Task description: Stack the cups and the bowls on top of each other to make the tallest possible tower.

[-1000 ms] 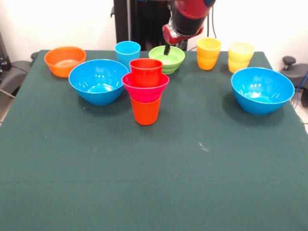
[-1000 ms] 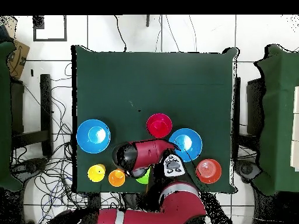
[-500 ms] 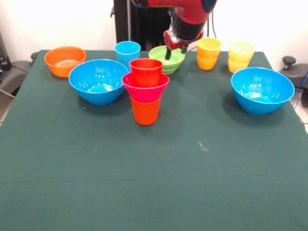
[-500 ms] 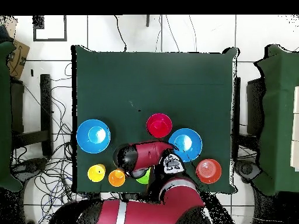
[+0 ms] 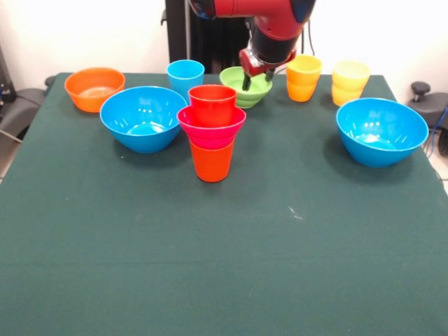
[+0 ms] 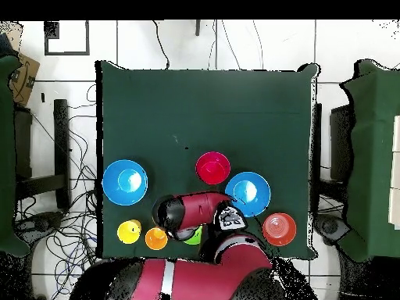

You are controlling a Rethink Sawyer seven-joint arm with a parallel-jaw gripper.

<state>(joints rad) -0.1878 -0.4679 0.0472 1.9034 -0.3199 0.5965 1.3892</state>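
The tower stands mid-table: an orange cup (image 5: 211,162), a pink-red bowl (image 5: 211,127) on it and a red cup (image 5: 212,103) on top; from overhead it is a red disc (image 6: 212,167). Behind it sits the lime-green bowl (image 5: 238,89). My gripper (image 5: 256,77) hangs open right over that bowl's right side, one finger (image 5: 246,82) dipping inside the rim. Overhead, the arm (image 6: 191,212) hides the gripper and leaves only a sliver of the green bowl (image 6: 193,237).
Two large blue bowls (image 5: 143,117) (image 5: 381,130) flank the tower. An orange bowl (image 5: 94,87) and a light blue cup (image 5: 185,75) stand at the back left. A yellow-orange cup (image 5: 303,77) and a pale yellow cup (image 5: 350,82) stand at the back right.
The gripper has come down and shifted slightly right over the lime-green bowl, and both fingers now show. The green bowl has shifted slightly right; the other bowls, cups and tower have not moved.
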